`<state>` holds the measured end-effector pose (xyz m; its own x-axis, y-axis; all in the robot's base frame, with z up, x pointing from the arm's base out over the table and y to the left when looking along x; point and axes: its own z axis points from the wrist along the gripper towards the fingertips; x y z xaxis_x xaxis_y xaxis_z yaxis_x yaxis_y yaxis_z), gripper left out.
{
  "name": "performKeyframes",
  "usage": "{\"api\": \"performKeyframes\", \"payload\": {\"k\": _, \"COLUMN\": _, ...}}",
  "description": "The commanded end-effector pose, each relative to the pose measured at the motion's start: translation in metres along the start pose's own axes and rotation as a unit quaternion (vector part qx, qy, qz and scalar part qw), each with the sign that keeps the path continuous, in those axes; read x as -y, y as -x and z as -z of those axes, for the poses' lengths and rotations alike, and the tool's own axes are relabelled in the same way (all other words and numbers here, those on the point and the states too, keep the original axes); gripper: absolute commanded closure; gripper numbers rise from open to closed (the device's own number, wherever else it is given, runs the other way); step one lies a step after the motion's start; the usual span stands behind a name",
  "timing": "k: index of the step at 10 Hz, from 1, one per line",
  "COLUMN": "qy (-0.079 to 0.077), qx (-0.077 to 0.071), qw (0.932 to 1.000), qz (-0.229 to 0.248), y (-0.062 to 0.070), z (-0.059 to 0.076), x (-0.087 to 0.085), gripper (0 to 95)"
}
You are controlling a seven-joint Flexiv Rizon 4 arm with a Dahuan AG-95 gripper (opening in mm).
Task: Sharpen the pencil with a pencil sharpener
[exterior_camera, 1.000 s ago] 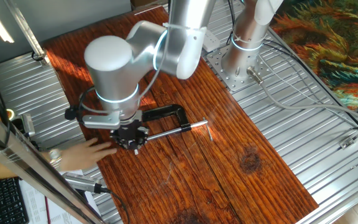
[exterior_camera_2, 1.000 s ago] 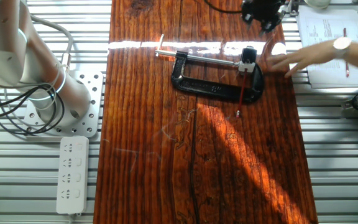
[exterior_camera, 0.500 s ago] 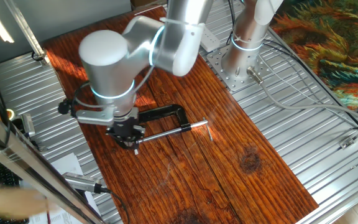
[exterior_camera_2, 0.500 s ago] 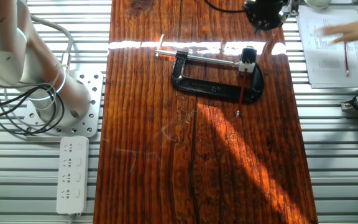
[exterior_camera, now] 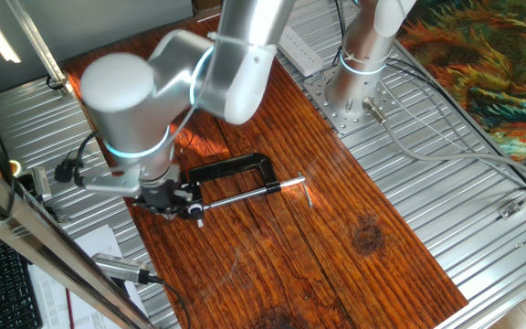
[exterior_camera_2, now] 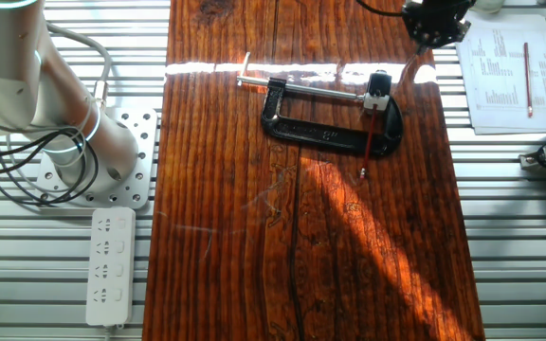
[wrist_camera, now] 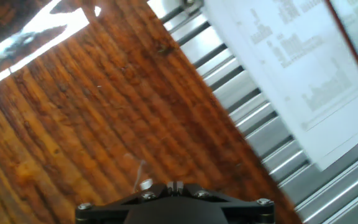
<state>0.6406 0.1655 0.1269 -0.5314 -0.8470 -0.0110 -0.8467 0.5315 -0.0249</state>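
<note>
The pencil (exterior_camera_2: 369, 142) is a thin red stick lying across the black C-clamp (exterior_camera_2: 328, 131), its tip pointing off the clamp onto the wood. The pencil sharpener (exterior_camera_2: 378, 92) is a tiny black block with a whitish spot, held at the end of the clamp's silver screw rod (exterior_camera_2: 316, 91). It also shows in one fixed view (exterior_camera: 194, 209). My gripper (exterior_camera_2: 431, 33) hangs above the table near one long edge, apart from the sharpener, jaws together and empty. In one fixed view the gripper (exterior_camera: 165, 206) stands just left of the sharpener. In the hand view the gripper (wrist_camera: 176, 185) looks down at the wood edge.
A sheet of printed paper (exterior_camera_2: 500, 71) with a red pen (exterior_camera_2: 527, 66) lies on the metal slats beside the table's edge, and the paper shows in the hand view (wrist_camera: 303, 68). A white power strip (exterior_camera_2: 108, 265) and the arm's base (exterior_camera_2: 83, 152) are on the other side.
A person's hand that reached near the clamp has drawn back out of view. My gripper has moved away from the clamp toward the table's edge and the paper.
</note>
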Motion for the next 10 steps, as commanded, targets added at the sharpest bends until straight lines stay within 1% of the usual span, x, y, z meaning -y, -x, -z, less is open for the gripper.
{"api": "performKeyframes", "payload": {"k": 1, "qy": -0.008, "qx": 0.008, "qw": 0.9868, "qz": -0.162, "y": -0.008, "z": 0.002, "x": 0.007, "gripper": 95.0}}
{"api": "performKeyframes", "payload": {"k": 2, "qy": -0.006, "qx": 0.008, "qw": 0.9777, "qz": -0.210, "y": -0.016, "z": 0.006, "x": 0.014, "gripper": 95.0}}
{"api": "performKeyframes", "payload": {"k": 3, "qy": -0.004, "qx": 0.008, "qw": 0.9718, "qz": -0.236, "y": -0.024, "z": 0.009, "x": 0.021, "gripper": 95.0}}
{"api": "performKeyframes", "payload": {"k": 4, "qy": -0.003, "qx": 0.006, "qw": 0.9681, "qz": -0.251, "y": -0.034, "z": 0.013, "x": 0.029, "gripper": 95.0}}
{"api": "performKeyframes", "payload": {"k": 6, "qy": -0.001, "qx": 0.005, "qw": 0.9650, "qz": -0.262, "y": -0.062, "z": 0.020, "x": 0.046, "gripper": 95.0}}
{"api": "performKeyframes", "payload": {"k": 7, "qy": -0.001, "qx": 0.007, "qw": 0.9553, "qz": -0.296, "y": -0.077, "z": 0.024, "x": 0.054, "gripper": 95.0}}
{"api": "performKeyframes", "payload": {"k": 8, "qy": 0.002, "qx": 0.006, "qw": 0.9463, "qz": -0.323, "y": -0.089, "z": 0.027, "x": 0.059, "gripper": 95.0}}
{"api": "performKeyframes", "payload": {"k": 9, "qy": 0.004, "qx": 0.004, "qw": 0.9415, "qz": -0.337, "y": -0.103, "z": 0.028, "x": 0.066, "gripper": 95.0}}
{"api": "performKeyframes", "payload": {"k": 10, "qy": 0.003, "qx": 0.002, "qw": 0.9378, "qz": -0.347, "y": -0.111, "z": 0.028, "x": 0.068, "gripper": 95.0}}
